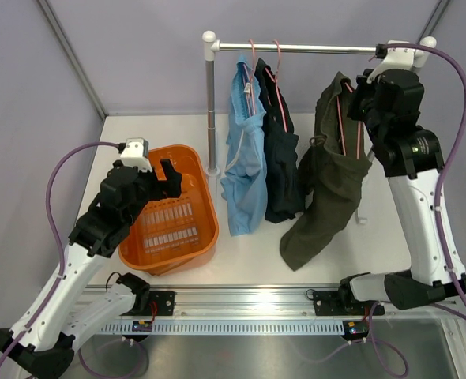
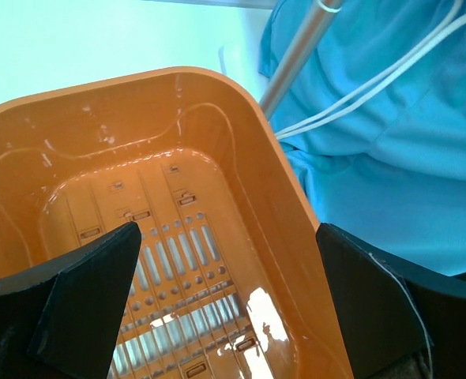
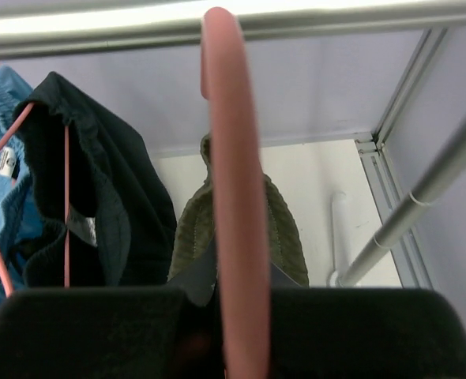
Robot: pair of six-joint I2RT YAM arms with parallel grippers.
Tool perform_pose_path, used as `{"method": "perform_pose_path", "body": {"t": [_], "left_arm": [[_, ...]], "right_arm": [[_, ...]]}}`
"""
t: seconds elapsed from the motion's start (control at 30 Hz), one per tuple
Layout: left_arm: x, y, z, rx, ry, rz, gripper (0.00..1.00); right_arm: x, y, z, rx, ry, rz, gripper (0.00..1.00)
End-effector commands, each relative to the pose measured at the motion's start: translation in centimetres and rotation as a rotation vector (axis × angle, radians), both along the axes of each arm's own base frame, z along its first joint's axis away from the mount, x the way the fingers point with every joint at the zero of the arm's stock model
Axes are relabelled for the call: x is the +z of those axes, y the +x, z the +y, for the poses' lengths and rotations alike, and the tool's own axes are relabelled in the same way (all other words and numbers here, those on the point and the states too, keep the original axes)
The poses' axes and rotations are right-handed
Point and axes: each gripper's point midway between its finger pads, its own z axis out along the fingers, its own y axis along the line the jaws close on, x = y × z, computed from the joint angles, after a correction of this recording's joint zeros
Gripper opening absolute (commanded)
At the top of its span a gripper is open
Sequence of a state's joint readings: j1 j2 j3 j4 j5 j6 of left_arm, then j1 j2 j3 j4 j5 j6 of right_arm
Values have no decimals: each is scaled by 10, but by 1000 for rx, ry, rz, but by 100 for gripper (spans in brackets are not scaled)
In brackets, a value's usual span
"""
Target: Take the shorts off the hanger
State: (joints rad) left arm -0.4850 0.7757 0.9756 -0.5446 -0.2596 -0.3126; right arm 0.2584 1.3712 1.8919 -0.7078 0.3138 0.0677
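Three shorts hang on pink hangers from a metal rod (image 1: 312,48): light blue shorts (image 1: 245,174) with a white drawstring, dark navy shorts (image 1: 280,158) and dark olive shorts (image 1: 328,189). My right gripper (image 1: 358,99) is at the top of the olive pair, shut on its pink hanger (image 3: 237,197). The hook reaches up to the rod (image 3: 336,20); I cannot tell if it rests on it. The olive shorts (image 3: 288,229) hang below the fingers. My left gripper (image 1: 160,178) is open and empty over the orange basket (image 1: 170,213), beside the blue shorts (image 2: 391,142).
The rack's upright pole (image 1: 210,110) stands between the basket and the blue shorts, and shows in the left wrist view (image 2: 296,59). The basket rim (image 2: 241,134) lies under my left gripper (image 2: 227,237). Enclosure walls stand behind and at both sides.
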Motion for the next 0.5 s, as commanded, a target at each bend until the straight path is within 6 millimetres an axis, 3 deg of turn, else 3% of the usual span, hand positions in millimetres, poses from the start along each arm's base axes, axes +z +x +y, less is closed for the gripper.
{"method": "perform_pose_path", "body": {"t": [0.0,0.13,0.23,0.3,0.47], "left_arm": [[37,8,-17,-72,-51,-80,99],[38,10,-27,-114,-62,-58,99],[42,9,-35,-154,-73,-57,99],[47,6,-43,-198,-92,-60,99],[61,-2,-71,-302,-121,-60,99]], "right_arm": [[7,-17,0,18,-11,-18,0],[-6,-14,3,37,-29,30,0],[-9,-24,7,68,-6,43,0],[-5,-40,5,71,18,31,0],[-18,-78,6,118,52,90,0]]}}
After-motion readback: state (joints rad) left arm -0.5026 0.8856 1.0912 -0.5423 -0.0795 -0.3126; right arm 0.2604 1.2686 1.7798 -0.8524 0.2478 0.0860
